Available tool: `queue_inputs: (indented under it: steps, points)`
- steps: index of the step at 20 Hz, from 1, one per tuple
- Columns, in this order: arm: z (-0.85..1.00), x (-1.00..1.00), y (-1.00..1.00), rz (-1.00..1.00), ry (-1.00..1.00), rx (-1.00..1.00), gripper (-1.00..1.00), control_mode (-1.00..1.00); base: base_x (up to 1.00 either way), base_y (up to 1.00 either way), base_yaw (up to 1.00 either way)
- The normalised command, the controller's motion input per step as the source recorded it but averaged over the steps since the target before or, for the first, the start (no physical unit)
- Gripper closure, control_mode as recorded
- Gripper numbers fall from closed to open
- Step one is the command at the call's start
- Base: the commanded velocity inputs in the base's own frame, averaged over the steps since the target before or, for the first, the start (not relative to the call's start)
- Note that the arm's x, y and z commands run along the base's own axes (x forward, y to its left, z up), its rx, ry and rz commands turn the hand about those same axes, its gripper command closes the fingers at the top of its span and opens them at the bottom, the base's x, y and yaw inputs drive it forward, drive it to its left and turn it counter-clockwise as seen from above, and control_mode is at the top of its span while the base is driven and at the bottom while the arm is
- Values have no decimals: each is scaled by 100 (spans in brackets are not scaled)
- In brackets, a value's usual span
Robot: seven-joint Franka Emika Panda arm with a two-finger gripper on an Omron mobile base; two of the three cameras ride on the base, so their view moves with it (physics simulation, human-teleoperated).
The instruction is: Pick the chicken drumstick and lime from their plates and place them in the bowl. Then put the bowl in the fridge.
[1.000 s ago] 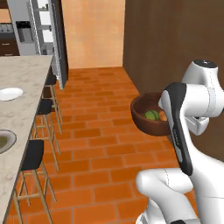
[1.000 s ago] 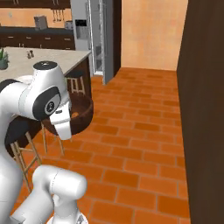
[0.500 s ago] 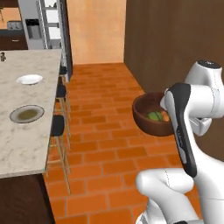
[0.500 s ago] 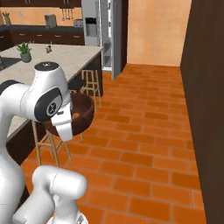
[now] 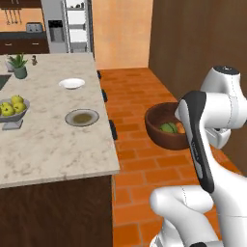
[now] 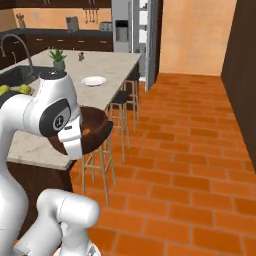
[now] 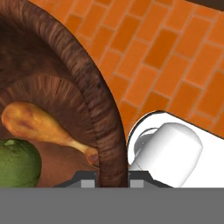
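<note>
The bowl (image 5: 166,126), deep, round and of a reddish-brown, wood-grained finish, is held in the air over the orange brick floor (image 6: 200,160), beside the island counter (image 5: 48,140). In the hand view its thick rim (image 7: 103,131) is seen clamped between the two dark finger tips of the gripper (image 7: 112,175), which is closed tightly on that rim, one tip inside the bowl and one outside. Inside the bowl the chicken drumstick (image 7: 41,127) is seen, smooth, orange-brown and tapered to a thin end near the rim, with the lime (image 7: 17,164), dull green and rounded, lying just beside it; whether the two touch cannot quite be made out. On the pale, speckled stone counter two round plates are left: a grey plate (image 5: 82,117) with a brownish centre and a plain white plate (image 5: 72,83) farther back. A grey footed fruit bowl (image 5: 12,113) with yellow-green fruit stands near the counter's left side. The fridge (image 6: 134,35), tall and of grey steel, is seen at the far end of the room, with pale shelves visible.
</note>
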Motion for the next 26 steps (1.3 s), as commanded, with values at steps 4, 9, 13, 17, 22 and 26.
queue_inputs:
  steps: [4,9,13,17,22,26]
  points:
    - [0,0,0,0,0,0,100,100,-51,100,-4]
    - [0,0,0,0,0,0,100,100,-21,100,-8]
    - [0,0,0,0,0,0,100,100,-1,100,-6]
    - [0,0,0,0,0,0,100,100,0,100,-8]
    - [0,0,0,0,0,0,100,100,2,100,-6]
    - [0,0,0,0,0,0,100,100,0,100,-3]
